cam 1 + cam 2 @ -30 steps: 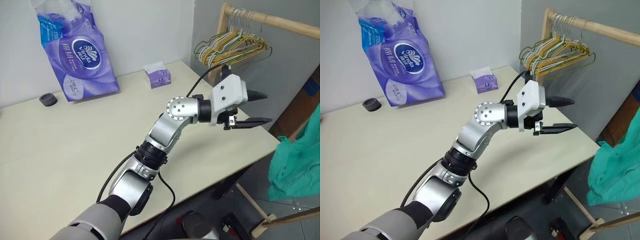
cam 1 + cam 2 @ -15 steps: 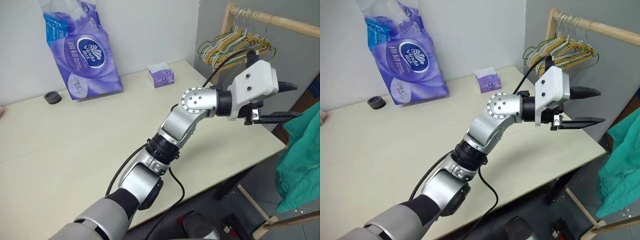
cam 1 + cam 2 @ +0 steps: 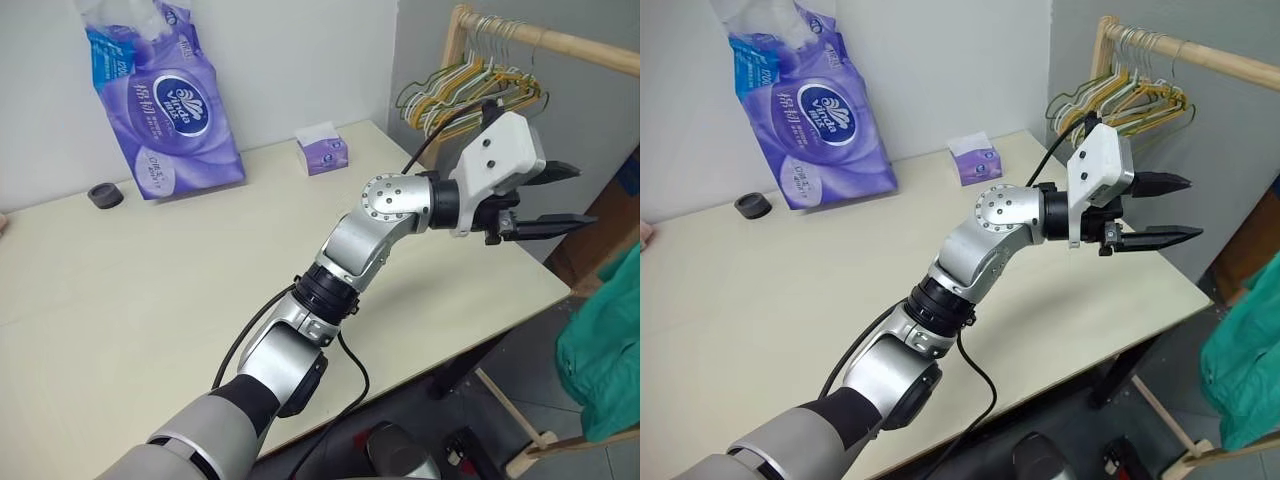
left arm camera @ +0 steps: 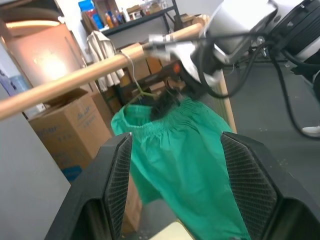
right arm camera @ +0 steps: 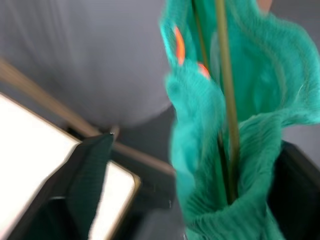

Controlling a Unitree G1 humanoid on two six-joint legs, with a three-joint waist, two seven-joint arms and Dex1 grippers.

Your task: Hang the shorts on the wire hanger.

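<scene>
txt: "Vinda" logo | on purple tissue pack (image 3: pixel 168 105) | other print on pack unreadable

I see matt teal cloth shorts (image 4: pixel 185 150), a thin wire hanger (image 5: pixel 226 100), a smooth wooden rail (image 4: pixel 75 80), a matt worktop (image 3: pixel 150 280).

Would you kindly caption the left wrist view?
Open left gripper faces teal shorts hanging from the wooden rail.

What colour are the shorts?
Teal green; the shorts show best in the left wrist view.
</scene>
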